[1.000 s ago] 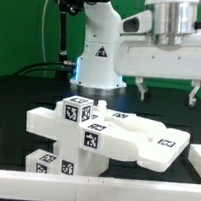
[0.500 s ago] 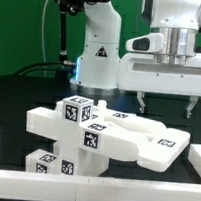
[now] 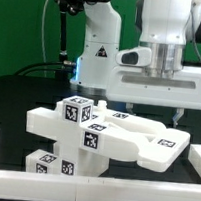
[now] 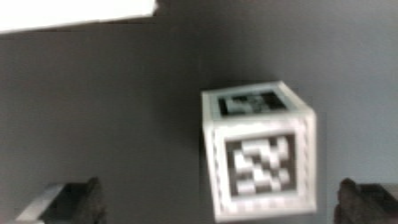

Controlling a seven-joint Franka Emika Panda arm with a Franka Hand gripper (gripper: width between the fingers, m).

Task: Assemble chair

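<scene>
My gripper [image 3: 146, 106] hangs behind the pile of chair parts [image 3: 104, 139], toward the exterior view's right, with nothing between its fingers. In the wrist view the two fingertips [image 4: 71, 200] sit far apart at the edges of the picture, so my jaws stand wide, and between them I look down on a single tagged post [image 4: 262, 150] lying on the dark table [image 4: 107, 110].

The relation that matters is this: the post lies below me and between my fingers, but off to one side, nearer the wrist view's right finger. Its long axis seems to run across the line joining my fingertips, which is how I would want it — closing would then squeeze its narrow width, not its length. The picture is blurred, so I cannot say how square that alignment is; the post looks slightly skewed.

From outside, the other pieces — a flat slab [image 3: 154, 146] and stacked tagged blocks [image 3: 77, 114] — crowd just in front of where I hang, inside the white border rail [image 3: 196, 164]. I judge the coming move to be a descent with a small shift toward the post, and the risk is a finger clipping a neighbouring piece on the way down. Which post in the exterior view is the one below me, I cannot tell.
</scene>
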